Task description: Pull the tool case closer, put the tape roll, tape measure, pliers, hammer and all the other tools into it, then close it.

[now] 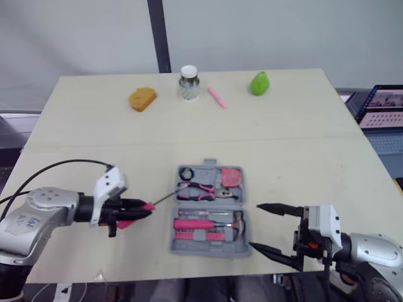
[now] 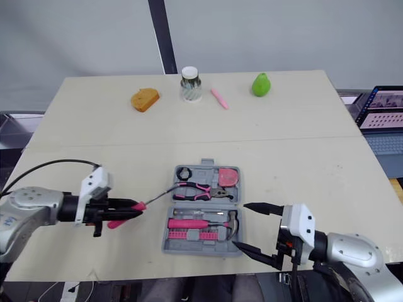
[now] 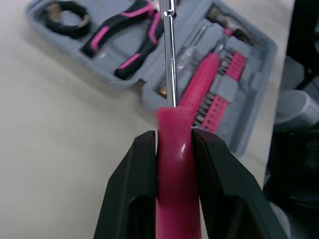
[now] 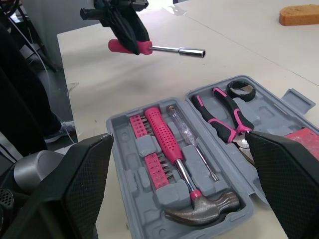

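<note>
Screwdriver point(image 3: 174, 149) pinched between left fingers point(image 3: 130, 196), shaft toward tool case point(image 1: 208, 250)

case point(image 1: 208, 250): plain grey, inside and out
hammer point(image 4: 178, 164): pink ribbed grip, bare steel shaft, dull steel head
pliers point(image 1: 200, 190): black handles with pink stripes, steel nose
tape roll point(image 1: 187, 172): black
tape measure point(image 1: 232, 177): pinkish red
bits point(image 4: 149, 167): pink rows
screwdriver point(image 4: 159, 49): glossy pink handle, shiny silver shaft
left gripper point(image 1: 148, 206): black jaws, white block behind them
right gripper point(image 1: 254, 225): black jaws, white block behind them
surface point(image 1: 283, 145): pale beige, unpatterned
bread slice: orange-brown
jar point(image 1: 188, 83): clear, white lid
pen point(image 1: 217, 97): pink
pear point(image 1: 259, 83): bright green
</note>
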